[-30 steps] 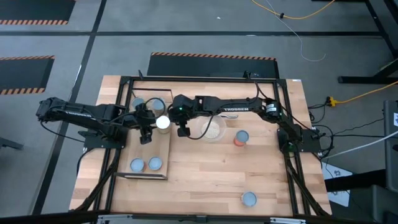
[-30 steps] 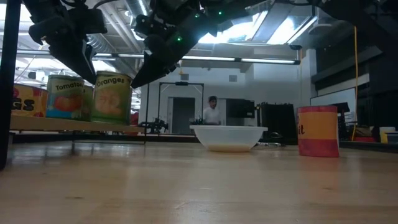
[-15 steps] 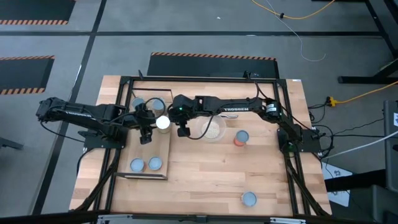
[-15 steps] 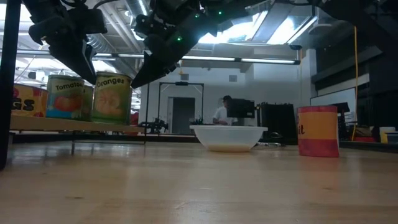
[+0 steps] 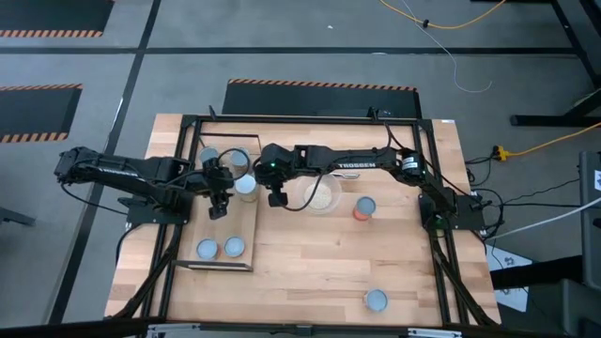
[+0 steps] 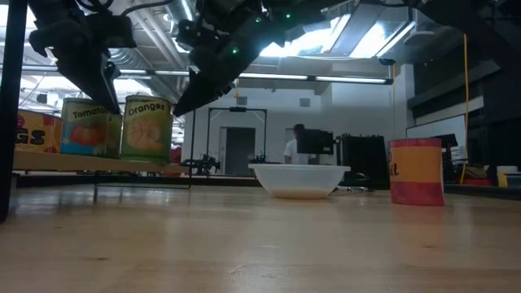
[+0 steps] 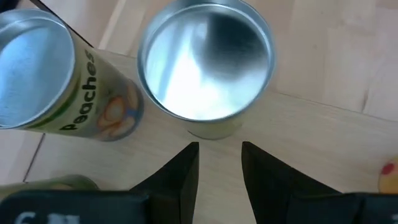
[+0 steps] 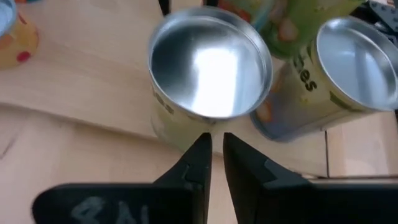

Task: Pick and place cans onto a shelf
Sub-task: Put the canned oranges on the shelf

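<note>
The shelf (image 5: 242, 223) is a light-wood board in a black wire frame at the table's left. A silver-topped can (image 5: 246, 185) stands upright on its right edge and shows in both wrist views (image 7: 205, 68) (image 8: 208, 68). Two cans (image 5: 208, 155) (image 5: 235, 160) stand at the shelf's far end and two (image 5: 207, 249) (image 5: 233, 247) at its near end. My left gripper (image 5: 222, 199) (image 7: 219, 149) is just left of the silver-topped can, slightly open and empty. My right gripper (image 5: 277, 197) (image 8: 216, 146) is just right of it, nearly shut and empty.
A clear bowl of pale grains (image 5: 319, 195) sits right of my right gripper, with a thin utensil (image 5: 346, 174) behind it. An orange-sided can (image 5: 363, 207) stands right of the bowl and another can (image 5: 376, 299) near the front edge.
My left gripper has hardly moved beside the silver-topped can. The can has stayed upright in place.
</note>
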### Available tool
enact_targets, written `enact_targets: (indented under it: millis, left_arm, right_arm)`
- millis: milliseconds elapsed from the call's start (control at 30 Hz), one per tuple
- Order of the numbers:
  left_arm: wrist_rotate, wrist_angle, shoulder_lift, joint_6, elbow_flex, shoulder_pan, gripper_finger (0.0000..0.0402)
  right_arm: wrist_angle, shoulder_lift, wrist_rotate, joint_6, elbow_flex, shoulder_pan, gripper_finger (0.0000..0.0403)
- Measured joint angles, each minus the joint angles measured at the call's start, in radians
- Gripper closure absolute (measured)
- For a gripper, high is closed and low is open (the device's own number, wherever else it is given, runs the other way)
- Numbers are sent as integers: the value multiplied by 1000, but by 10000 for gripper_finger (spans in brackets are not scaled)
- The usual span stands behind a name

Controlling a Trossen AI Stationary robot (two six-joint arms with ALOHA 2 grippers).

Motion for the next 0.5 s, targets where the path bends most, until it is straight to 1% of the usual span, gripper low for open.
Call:
enact_targets:
  millis: [133,267,367,500]
  left_arm:
    - [61,-37,0,0,34,0,288]
    - [142,-50,0,1,72,0,288]
    - [175,-49,0,11,92,-1,288]
    - [173,-46,0,16,95,-2,288]
  right_arm:
    - [-46,-1,51,-1,1,0,356]
    - [-93,-1,49,-1,1,0,356]
    - [-82,-1,7,16,1,0,356]
    - [-11,23,-63,50,2,1,356]
